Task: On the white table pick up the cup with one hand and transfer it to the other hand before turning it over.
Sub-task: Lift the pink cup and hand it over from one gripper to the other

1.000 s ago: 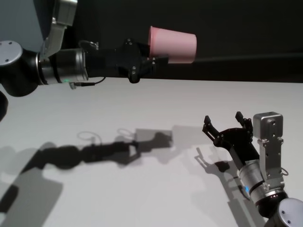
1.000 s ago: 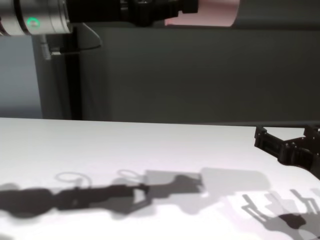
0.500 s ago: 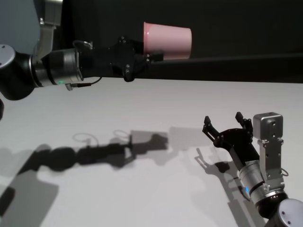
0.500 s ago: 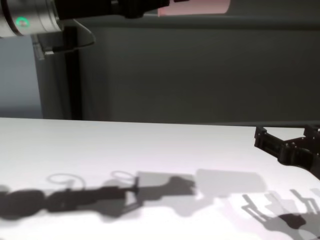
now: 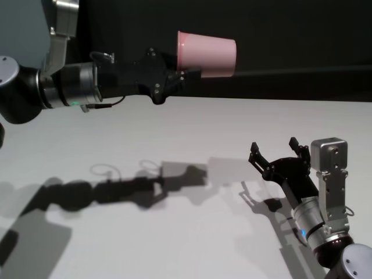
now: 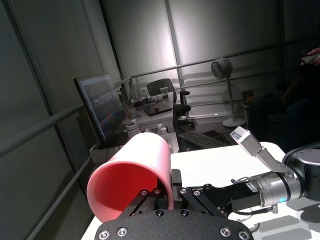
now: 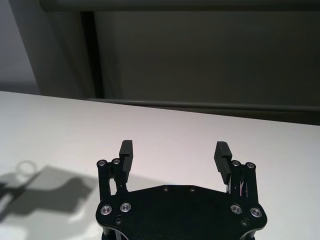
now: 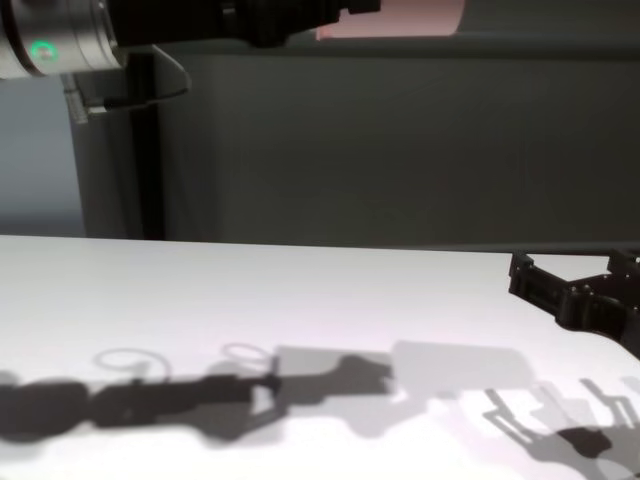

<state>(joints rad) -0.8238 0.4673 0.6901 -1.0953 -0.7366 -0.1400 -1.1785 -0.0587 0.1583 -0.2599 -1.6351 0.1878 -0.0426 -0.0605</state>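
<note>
The pink cup [image 5: 207, 53] is held lying on its side, high above the white table [image 5: 192, 133], with its rim toward my left arm. My left gripper [image 5: 185, 65] is shut on the cup near its rim. In the left wrist view the cup [image 6: 131, 175] shows its open mouth, with its wall between the fingers. In the chest view only the cup's lower edge [image 8: 400, 18] shows at the top. My right gripper [image 5: 279, 154] is open and empty, low over the table at the right, fingers pointing away; it also shows in the right wrist view [image 7: 174, 154] and the chest view [image 8: 575, 285].
A dark grey wall panel [image 8: 400, 150] stands behind the table's far edge. The left arm's shadow [image 5: 116, 189] lies across the table's middle.
The left arm rose and drew back a little to the left with the cup over the second, then settled slightly. The right arm has not moved.
</note>
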